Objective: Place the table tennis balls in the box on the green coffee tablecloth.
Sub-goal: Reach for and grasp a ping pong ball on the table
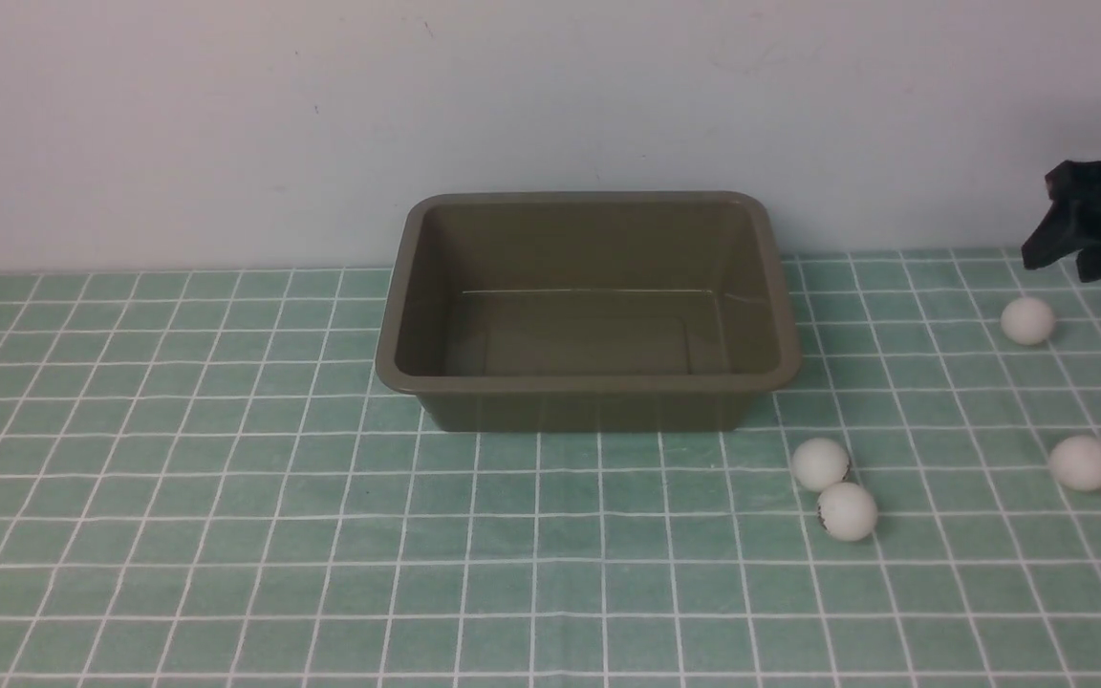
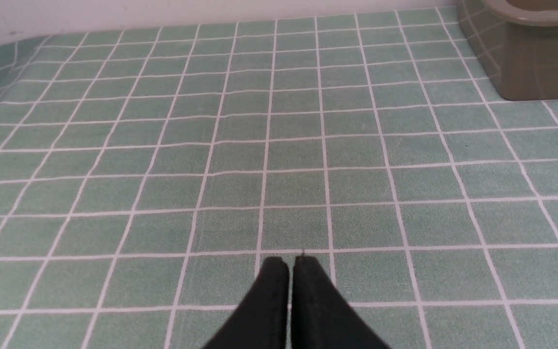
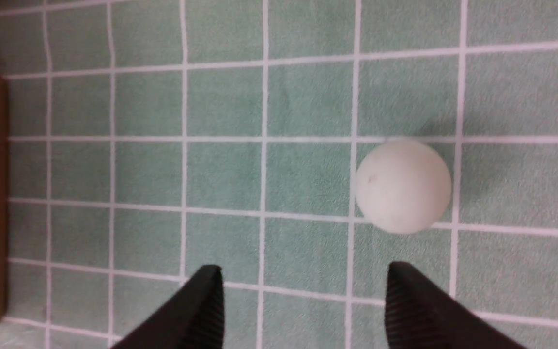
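Right wrist view, ball (image 3: pixel 403 185) just beyond spread right end effector (image 3: pixel 303 270)

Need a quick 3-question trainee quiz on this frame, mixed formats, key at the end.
1. How many table tennis balls lie on the green coffee tablecloth?
2. True or false: the box is empty.
3. Of the left gripper and the right gripper, which is open? A) left only B) right only C) both
Key: 1. Four. 2. True. 3. B.
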Tool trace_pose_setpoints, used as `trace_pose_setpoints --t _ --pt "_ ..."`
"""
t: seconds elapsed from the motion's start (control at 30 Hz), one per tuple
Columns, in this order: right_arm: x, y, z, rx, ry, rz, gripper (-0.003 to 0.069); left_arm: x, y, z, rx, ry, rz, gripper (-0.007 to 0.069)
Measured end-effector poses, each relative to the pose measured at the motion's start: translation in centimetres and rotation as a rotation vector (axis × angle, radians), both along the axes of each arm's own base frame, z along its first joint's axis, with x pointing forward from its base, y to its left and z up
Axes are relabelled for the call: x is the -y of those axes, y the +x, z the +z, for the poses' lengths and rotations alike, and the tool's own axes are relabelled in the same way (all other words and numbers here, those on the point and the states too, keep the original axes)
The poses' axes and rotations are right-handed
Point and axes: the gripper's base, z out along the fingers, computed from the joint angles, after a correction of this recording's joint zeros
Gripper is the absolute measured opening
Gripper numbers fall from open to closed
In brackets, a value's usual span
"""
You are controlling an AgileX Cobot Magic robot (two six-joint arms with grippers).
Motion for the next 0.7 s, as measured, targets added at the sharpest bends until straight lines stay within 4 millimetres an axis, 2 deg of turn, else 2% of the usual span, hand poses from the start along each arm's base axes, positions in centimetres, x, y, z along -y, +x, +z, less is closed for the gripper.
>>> trace_pose_setpoints --t 0.1,0.2,0.3,0.53,0.7 --pt "0.2 0.6 -0.2 0.015 -0.022 0.019 0.0454 0.0 0.0 0.0 0.0 0.0 0.0 -0.0004" --pt "0.4 1.2 -0.1 0.034 -0.05 0.033 0.0477 0.0 0.0 0.0 0.0 0.0 0.0 -0.0004" --pt "0.5 1.8 -0.7 0.029 -0.093 0.048 0.0483 0.0 0.0 0.0 0.0 0.0 0.0 -0.0004" --pt "0.8 2.3 -3.3 -0.027 -0.128 0.062 0.0483 0.0 0.0 0.0 0.0 0.0 0.0 -0.0004" --pt "0.7 2.7 -3.9 -0.033 -0.132 0.067 0.0483 0.0 0.0 0.0 0.0 0.0 0.0 -0.0004"
